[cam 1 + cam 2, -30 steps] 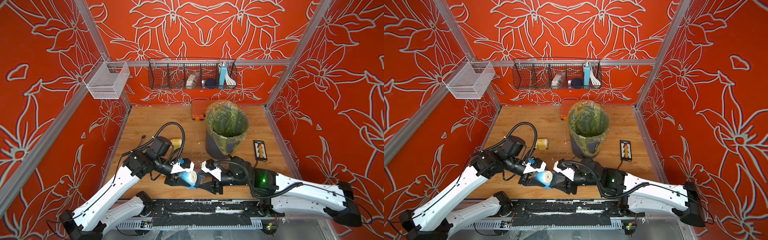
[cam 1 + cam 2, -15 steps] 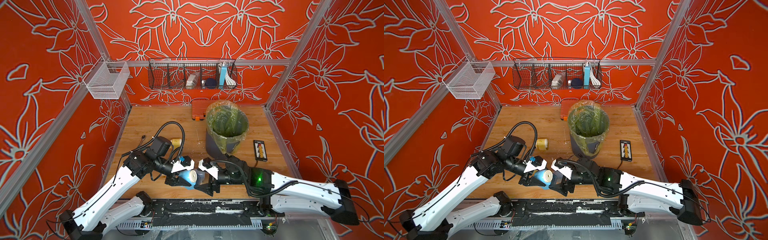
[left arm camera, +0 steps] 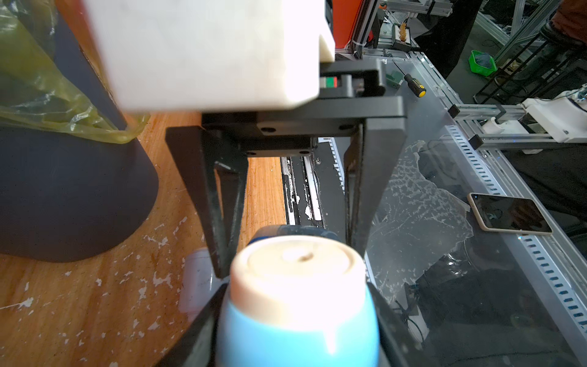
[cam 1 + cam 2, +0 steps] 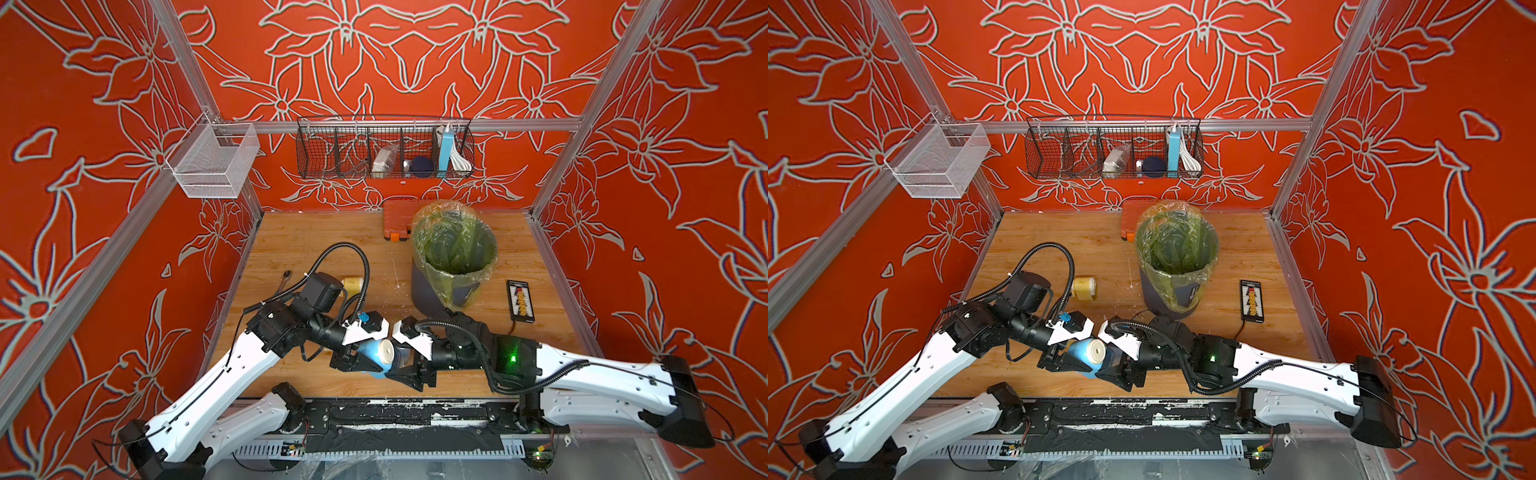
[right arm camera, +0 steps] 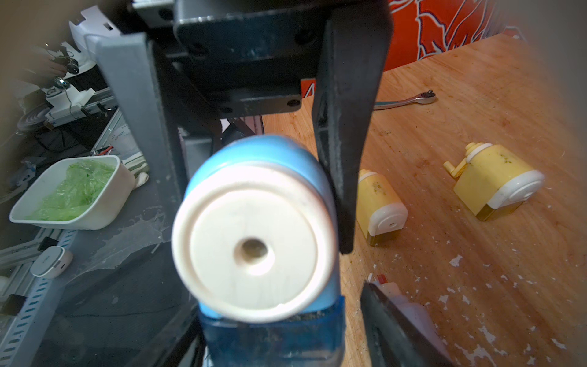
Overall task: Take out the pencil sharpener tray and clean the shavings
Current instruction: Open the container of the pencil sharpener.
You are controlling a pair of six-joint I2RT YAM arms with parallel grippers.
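The left gripper (image 4: pixel 360 360) has its jaws clamped on the blue pencil sharpener (image 4: pixel 379 355), held over the worktop (image 4: pixel 316 245) near the middle of its front edge. The right gripper (image 4: pixel 400 366) has its jaws apart, flanking the blue tray without gripping. The sharpener's long axis runs along that edge, pencil hole toward the right arm. Its tray (image 5: pixel 273 343) is partly out. A green bag (image 4: pixel 453 245) lines the bin (image 4: pixel 424 291); shavings (image 5: pixel 456 260) fleck the worktop.

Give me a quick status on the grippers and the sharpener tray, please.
Left gripper shut on blue plastic pencil sharpener. Right gripper open astride its translucent blue tray, not yet out. Nothing blocking the pull.
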